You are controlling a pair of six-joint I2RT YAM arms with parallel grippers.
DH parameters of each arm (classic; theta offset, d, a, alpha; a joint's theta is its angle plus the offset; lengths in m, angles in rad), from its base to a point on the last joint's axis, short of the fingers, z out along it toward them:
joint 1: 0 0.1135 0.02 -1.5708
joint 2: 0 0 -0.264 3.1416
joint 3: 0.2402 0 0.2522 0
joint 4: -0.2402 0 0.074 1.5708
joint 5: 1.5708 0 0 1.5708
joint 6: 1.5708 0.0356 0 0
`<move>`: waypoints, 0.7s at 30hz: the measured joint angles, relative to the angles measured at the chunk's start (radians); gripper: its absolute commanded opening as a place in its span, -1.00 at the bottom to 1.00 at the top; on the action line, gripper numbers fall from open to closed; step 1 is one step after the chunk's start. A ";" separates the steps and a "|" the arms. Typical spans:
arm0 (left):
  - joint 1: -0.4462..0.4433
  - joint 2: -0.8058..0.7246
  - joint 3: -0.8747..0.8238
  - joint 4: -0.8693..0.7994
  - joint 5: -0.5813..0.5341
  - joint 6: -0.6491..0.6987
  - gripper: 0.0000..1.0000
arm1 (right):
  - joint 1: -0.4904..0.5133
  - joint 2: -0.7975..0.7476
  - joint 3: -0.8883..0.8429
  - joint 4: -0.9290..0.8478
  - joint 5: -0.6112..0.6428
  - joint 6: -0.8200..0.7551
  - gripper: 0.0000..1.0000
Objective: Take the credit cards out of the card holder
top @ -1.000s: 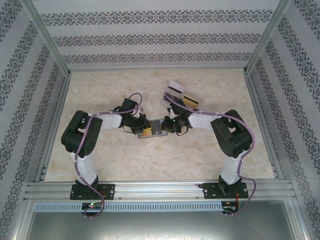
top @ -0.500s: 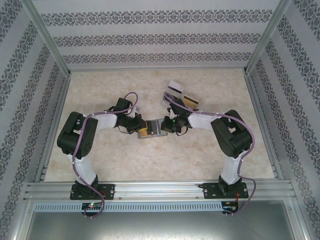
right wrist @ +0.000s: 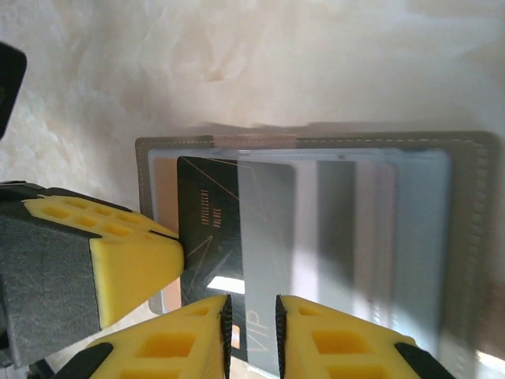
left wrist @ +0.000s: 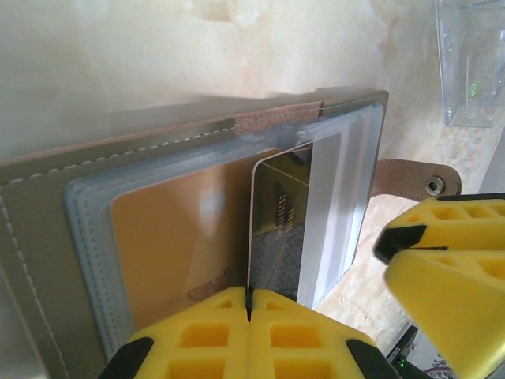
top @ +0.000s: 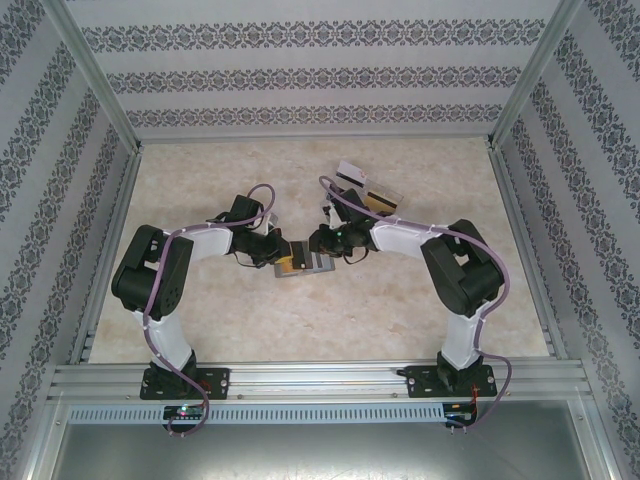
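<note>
The grey card holder (top: 308,264) lies open mid-table, its clear sleeves facing up (left wrist: 47,237) (right wrist: 473,237). A gold card (left wrist: 173,237) sits inside a sleeve. A dark card marked VIP (right wrist: 207,221) (left wrist: 276,229) sticks partly out of a sleeve. My left gripper (top: 281,256) (left wrist: 248,294) is shut, its tips meeting right at that card's edge. My right gripper (top: 318,243) (right wrist: 252,316) hovers over the dark card and sleeve with its jaws a narrow gap apart, nothing pinched between them. The two grippers' fingers (left wrist: 450,268) (right wrist: 134,253) stand close together over the holder.
A clear plastic tray (top: 392,190) (left wrist: 473,63) stands just behind the right gripper, with a white striped card (top: 350,172) and a gold card (top: 378,200) in it. Metal frame rails border the table on all sides.
My right gripper has shifted left over the holder. The left arm's elbow swung back to the left, while its gripper stayed at the holder.
</note>
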 measured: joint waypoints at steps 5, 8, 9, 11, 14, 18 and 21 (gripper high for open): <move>0.000 0.000 -0.006 0.001 0.000 0.000 -0.86 | 0.010 0.058 0.030 -0.006 -0.003 0.000 -0.50; 0.000 0.000 -0.006 0.004 0.002 -0.007 -0.70 | 0.010 0.069 0.034 -0.011 -0.004 0.001 -0.52; 0.000 0.000 -0.007 0.008 0.005 -0.012 -0.61 | 0.010 0.069 0.037 -0.012 -0.004 0.000 -0.53; 0.000 0.000 -0.009 0.016 0.016 -0.021 -0.48 | 0.010 0.071 0.038 -0.012 -0.004 0.001 -0.54; 0.000 0.003 -0.012 0.041 0.038 -0.033 -0.41 | 0.010 0.076 0.038 -0.011 -0.010 0.001 -0.56; 0.000 0.016 -0.012 0.066 0.060 -0.046 -0.43 | 0.010 0.076 0.038 -0.011 -0.011 0.001 -0.56; 0.000 0.022 -0.012 0.069 0.068 -0.048 -0.53 | 0.010 0.076 0.038 -0.011 -0.011 0.001 -0.56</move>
